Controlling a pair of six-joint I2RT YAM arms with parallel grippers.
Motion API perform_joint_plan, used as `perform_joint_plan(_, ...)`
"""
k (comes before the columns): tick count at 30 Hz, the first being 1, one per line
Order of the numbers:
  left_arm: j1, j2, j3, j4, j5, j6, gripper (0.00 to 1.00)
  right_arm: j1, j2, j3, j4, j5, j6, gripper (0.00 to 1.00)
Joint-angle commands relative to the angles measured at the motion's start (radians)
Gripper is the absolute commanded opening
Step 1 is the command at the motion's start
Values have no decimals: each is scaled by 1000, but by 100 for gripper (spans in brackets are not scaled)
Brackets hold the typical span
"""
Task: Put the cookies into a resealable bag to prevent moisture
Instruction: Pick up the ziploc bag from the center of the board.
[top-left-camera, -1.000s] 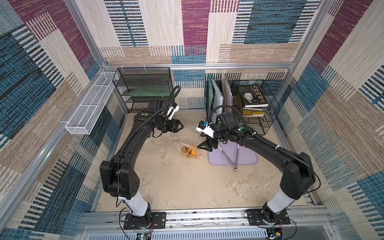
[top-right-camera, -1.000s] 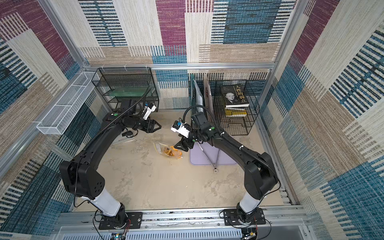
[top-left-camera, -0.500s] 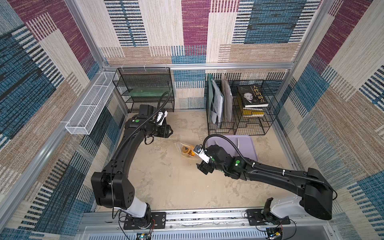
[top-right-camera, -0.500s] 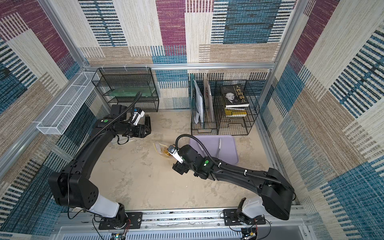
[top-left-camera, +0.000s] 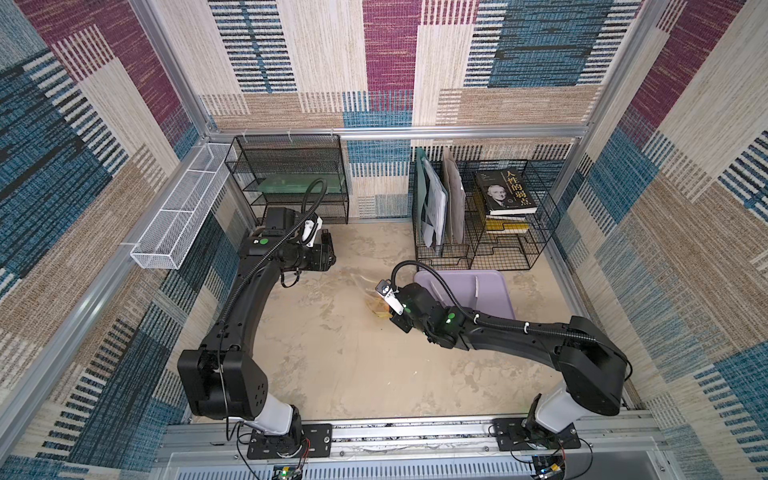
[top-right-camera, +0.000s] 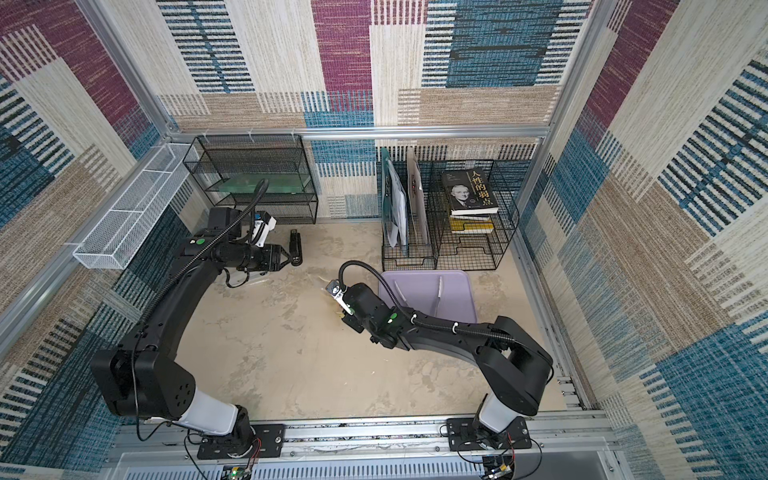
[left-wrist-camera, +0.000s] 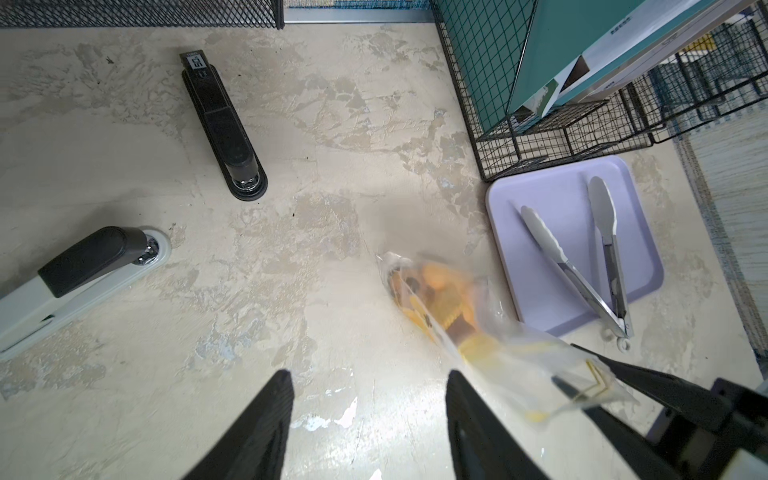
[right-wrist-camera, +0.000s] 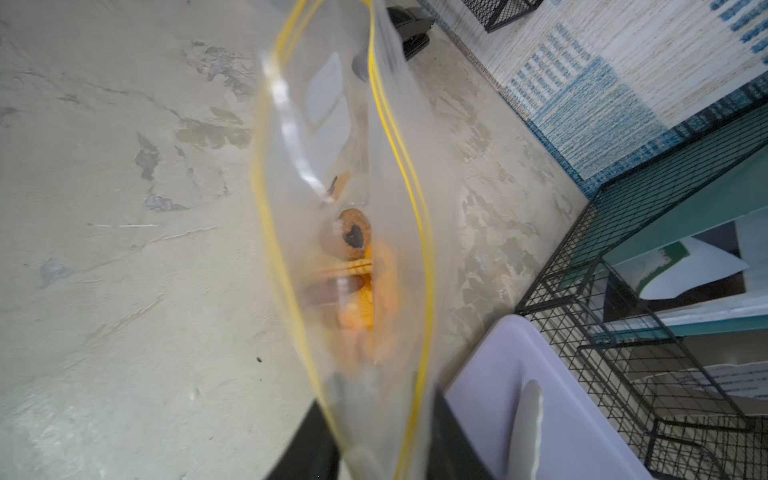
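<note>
The resealable bag (right-wrist-camera: 345, 174) is a clear pouch with yellow lines along its edge. My right gripper (right-wrist-camera: 378, 419) is closing on one end of it. The cookies (right-wrist-camera: 361, 299), orange pieces and a brown one, lie inside the bag. In the left wrist view the bag (left-wrist-camera: 498, 345) slants up from the table to the right gripper (left-wrist-camera: 582, 370), with the cookies (left-wrist-camera: 440, 295) at its low end. Both top views show the bag (top-left-camera: 374, 305) (top-right-camera: 334, 309) just ahead of the right gripper (top-left-camera: 390, 318). My left gripper (left-wrist-camera: 368, 374) (top-left-camera: 330, 255) stands open and empty, back to the left, apart from the bag.
A lilac tray (left-wrist-camera: 552, 178) holds metal tongs (left-wrist-camera: 582, 274) right of the bag. A black stapler (left-wrist-camera: 224, 124) and a grey stapler (left-wrist-camera: 75, 270) lie near the left gripper. Wire racks (top-left-camera: 478, 224) with folders and books and a black mesh shelf (top-left-camera: 291, 183) line the back.
My right arm has swung down from the tray side to the near end of the bag and is closing on it. The left arm has drawn back to the left.
</note>
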Motion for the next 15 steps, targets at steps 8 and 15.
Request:
perform_joint_plan(8,6,-73,-57,146,267,180,67,-269,-110,123,-268,-635,-380,0)
perform_joint_plan(15,-1,-127,-176,211,455,379,87,-343,-18,281,-470,-742,-532,0)
